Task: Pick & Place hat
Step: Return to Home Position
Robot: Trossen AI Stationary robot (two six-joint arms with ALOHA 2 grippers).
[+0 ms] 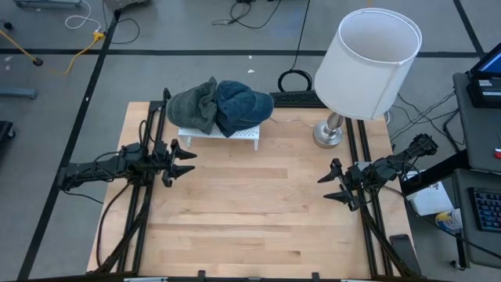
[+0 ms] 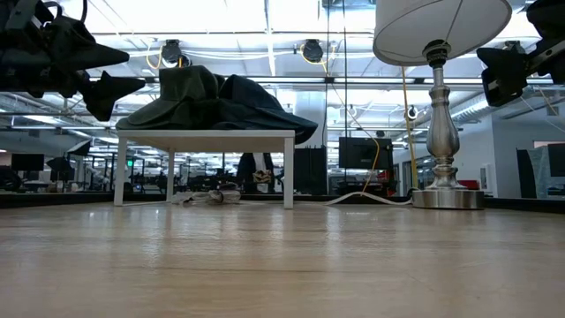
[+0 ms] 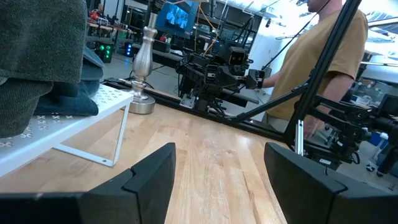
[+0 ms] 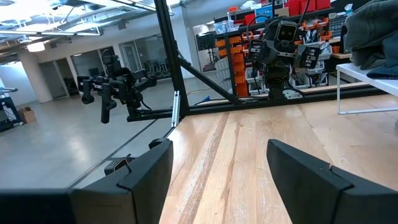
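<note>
The left pincer (image 1: 186, 161) hangs released and empty above the left edge of the counter (image 1: 250, 219), near the shelf (image 1: 221, 135). The right pincer (image 1: 330, 182) is released and empty too, above the right edge, near the lamp (image 1: 368, 55). The caps (image 1: 219, 106) lie heaped together on the shelf, at the counter's back.

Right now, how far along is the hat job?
Done: the caps sit piled on the shelf; none shows elsewhere. In hand: nothing; the left arm and right arm hover apart from the shelf, jaws open and empty. Left: at most, parking the arms.
</note>
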